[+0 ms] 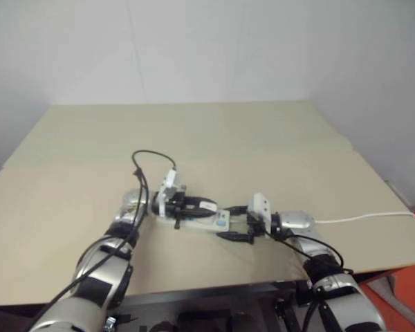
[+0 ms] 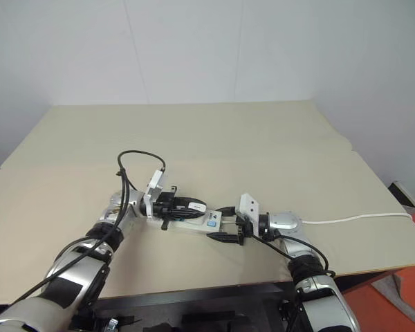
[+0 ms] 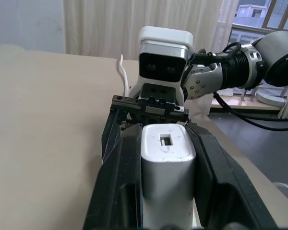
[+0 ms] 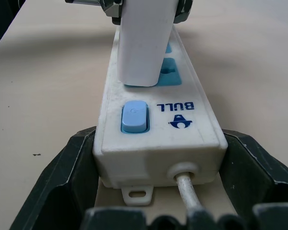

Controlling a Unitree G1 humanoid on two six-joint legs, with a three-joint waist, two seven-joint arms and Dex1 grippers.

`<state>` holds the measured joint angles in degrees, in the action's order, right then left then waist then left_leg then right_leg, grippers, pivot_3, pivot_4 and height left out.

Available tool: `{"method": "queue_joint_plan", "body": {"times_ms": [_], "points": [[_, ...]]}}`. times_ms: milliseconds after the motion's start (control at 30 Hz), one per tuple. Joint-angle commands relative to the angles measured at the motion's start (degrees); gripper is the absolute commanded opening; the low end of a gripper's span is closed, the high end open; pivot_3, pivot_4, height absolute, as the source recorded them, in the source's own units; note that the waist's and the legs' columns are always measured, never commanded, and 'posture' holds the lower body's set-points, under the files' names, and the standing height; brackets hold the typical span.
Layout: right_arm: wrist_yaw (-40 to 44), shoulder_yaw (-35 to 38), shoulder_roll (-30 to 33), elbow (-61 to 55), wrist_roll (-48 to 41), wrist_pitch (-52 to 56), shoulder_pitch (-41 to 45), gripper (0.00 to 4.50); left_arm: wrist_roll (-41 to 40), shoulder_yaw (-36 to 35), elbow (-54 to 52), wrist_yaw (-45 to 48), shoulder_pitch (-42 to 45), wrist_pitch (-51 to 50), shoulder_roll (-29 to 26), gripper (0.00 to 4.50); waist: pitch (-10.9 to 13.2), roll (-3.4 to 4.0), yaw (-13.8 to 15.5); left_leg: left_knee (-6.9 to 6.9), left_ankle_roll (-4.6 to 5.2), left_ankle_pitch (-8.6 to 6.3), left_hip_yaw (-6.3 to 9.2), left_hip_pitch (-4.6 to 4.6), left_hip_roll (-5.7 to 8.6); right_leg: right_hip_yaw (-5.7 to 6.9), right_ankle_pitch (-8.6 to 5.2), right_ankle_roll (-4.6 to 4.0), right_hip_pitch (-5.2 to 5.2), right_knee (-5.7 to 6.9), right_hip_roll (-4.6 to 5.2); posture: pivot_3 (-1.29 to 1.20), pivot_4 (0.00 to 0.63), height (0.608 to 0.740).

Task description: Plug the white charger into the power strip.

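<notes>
Left hand (image 3: 165,191) around small white charger (image 3: 166,163), rounded, blocky.

Tabletop (image 1: 214,131) beyond the power strip (image 4: 156,122) is bare and wide, so free passage at the far side & both far corners. Mid-front is crowded: left gripper (image 1: 194,205) w/ white charger (image 3: 165,167) sits over the strip, right gripper (image 1: 241,226) brackets its switch end. Thin cord (image 1: 366,217) trails across the right side. Black cable loop (image 1: 149,166) arches above left wrist.
</notes>
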<state>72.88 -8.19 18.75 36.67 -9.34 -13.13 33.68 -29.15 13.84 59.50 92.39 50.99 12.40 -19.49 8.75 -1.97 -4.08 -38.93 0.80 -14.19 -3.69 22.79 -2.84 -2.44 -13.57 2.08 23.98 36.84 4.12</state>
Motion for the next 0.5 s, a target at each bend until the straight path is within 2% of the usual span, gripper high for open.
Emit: {"method": "queue_joint_plan", "body": {"times_ms": [33,233,500], "points": [[1.59,-1.61,-0.08,-0.19,0.57,0.13,-1.01,3.42,2.99,-0.71,3.39,0.11,-1.03,1.29,-4.24,1.02,0.0,0.0,-0.01,0.0,0.0,0.0,0.0,0.0,0.0,0.0,0.0,0.0,0.0,0.01,0.0,0.0,0.15,0.74],[1.63,-1.79,-0.11,0.01,0.62,-0.03,-0.87,3.42,3.4,-0.29,3.69,0.11,-1.1,1.97,-4.68,1.02,-0.03,0.0,-0.02,0.0,0.0,0.0,-0.01,-0.04,-0.01,-0.04,0.0,0.0,-0.01,0.02,-0.03,0.0,0.15,0.74],[1.73,-1.68,0.35,-0.21,0.53,-0.01,-1.1,3.42,3.57,3.93,2.64,0.11,-1.59,3.93,-7.01,1.02,-0.15,0.0,-0.02,0.02,0.0,0.0,-0.02,-0.06,-0.01,-0.07,0.0,0.0,-0.01,0.02,-0.03,0.0,0.15,0.74]]}}
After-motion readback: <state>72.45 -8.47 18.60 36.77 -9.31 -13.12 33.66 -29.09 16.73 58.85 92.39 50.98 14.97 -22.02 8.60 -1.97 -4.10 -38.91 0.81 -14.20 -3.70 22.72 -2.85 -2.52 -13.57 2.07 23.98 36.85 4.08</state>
